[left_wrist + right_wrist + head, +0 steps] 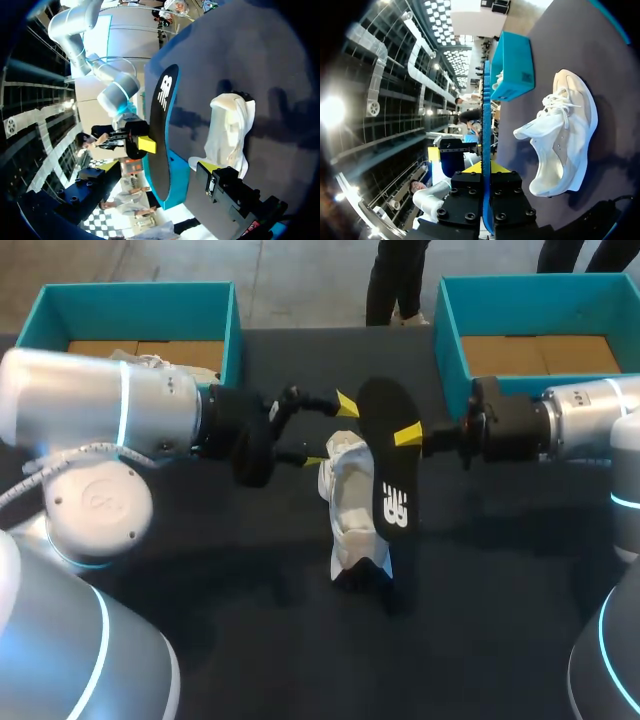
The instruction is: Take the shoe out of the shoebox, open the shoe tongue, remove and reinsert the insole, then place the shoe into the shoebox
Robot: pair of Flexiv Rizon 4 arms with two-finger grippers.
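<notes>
A white shoe (348, 502) lies on the dark table in the middle, tongue loose; it also shows as the shoe (566, 140) and the shoe (227, 131) in the wrist views. Just above it and to its right hangs the black insole (386, 468), held roughly flat. My right gripper (408, 434) is shut on the insole's upper part; in its own view the insole (484, 130) runs edge-on between the fingers of the gripper (483, 169). My left gripper (331, 432) stands open at the shoe's far end, left of the insole (161, 135), not touching it.
Two teal shoeboxes stand at the table's far edge: one at the left (232, 330) behind my left arm, one at the right (452, 330) behind my right arm. The left box (512, 67) also shows beyond the shoe in the right wrist view.
</notes>
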